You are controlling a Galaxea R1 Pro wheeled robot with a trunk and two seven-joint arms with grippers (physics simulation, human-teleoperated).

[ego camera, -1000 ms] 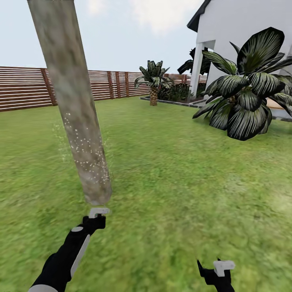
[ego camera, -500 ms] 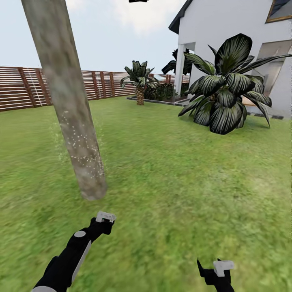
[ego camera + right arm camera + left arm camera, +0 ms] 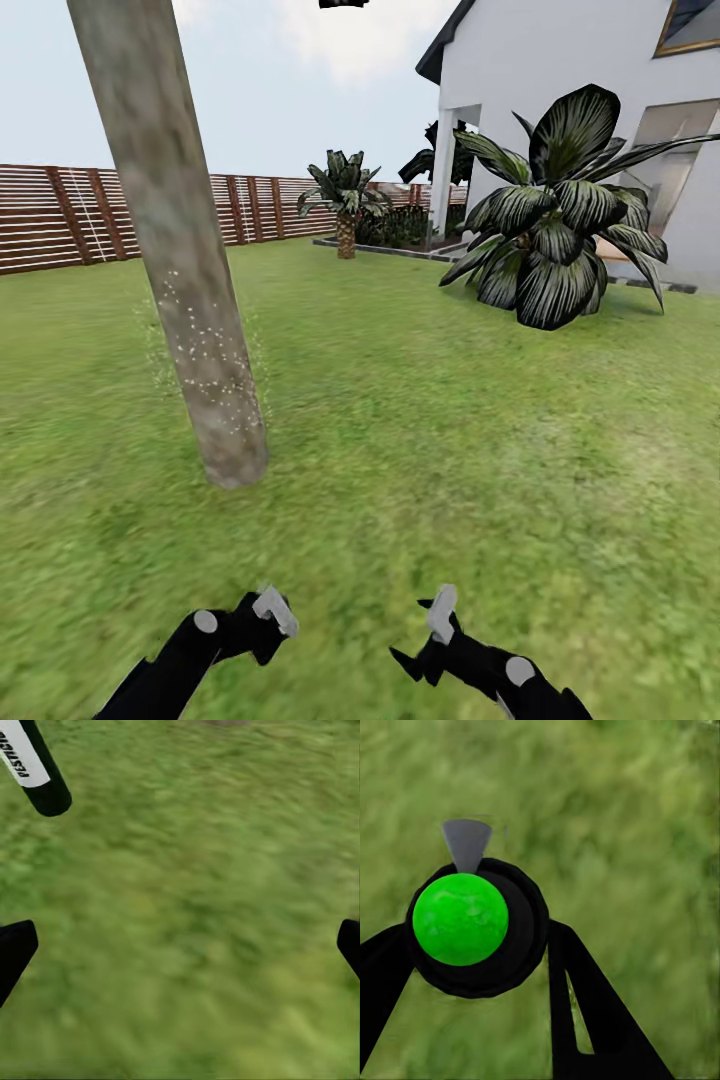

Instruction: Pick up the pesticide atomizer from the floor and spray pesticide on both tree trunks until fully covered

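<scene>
Left gripper (image 3: 472,945): clamped on small black green-capped pesticide atomizer (image 3: 472,926).
Right gripper (image 3: 180,945): fingers apart, over lawn.
Grey-beige trunk (image 3: 190,330): speckled white droplets.

Tree trunk (image 3: 175,250) stands left on the lawn (image 3: 450,420), fence (image 3: 60,215) behind it (house (image 3: 560,90) far right).

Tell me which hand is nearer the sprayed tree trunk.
Left. The left hand sits just below the tree trunk base, holding the pesticide atomizer; the right hand is farther to the trunk's right.
</scene>
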